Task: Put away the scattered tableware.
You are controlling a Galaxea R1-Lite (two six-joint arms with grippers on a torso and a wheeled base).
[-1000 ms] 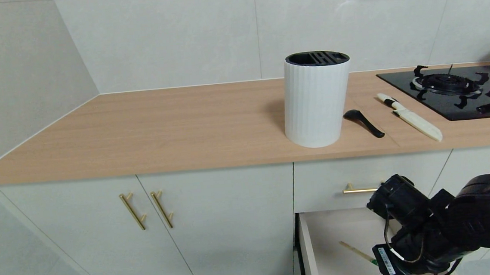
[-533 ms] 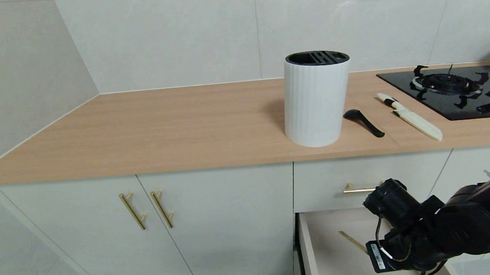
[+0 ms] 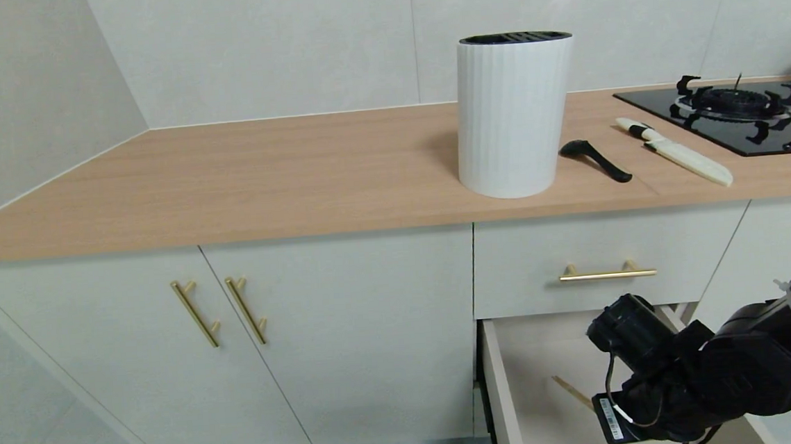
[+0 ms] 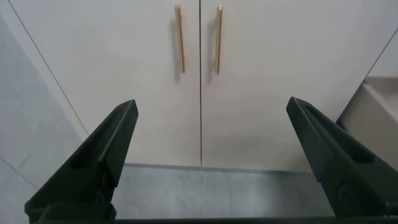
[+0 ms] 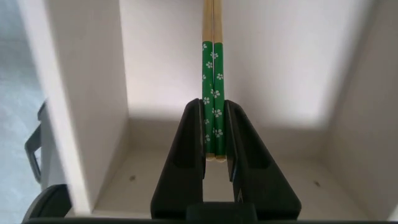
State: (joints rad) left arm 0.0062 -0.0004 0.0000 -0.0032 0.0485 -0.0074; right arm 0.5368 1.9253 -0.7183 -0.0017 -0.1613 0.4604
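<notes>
The table carries a white holder, with the open drawer at its 5 o'clock. Over the drawer, the right tool pinches green-ended chopsticks. The left tool is spread. A knife and a black spoon lie at the holder's 3 o'clock.

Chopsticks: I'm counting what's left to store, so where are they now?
The chopsticks are pinched in the right gripper, pointing into the open drawer low on the head view's right, under the shut drawer.

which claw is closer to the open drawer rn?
Right. The right claw is over the open drawer, shut on the chopsticks. The left claw is open, off to the side, facing the cabinet doors.
</notes>
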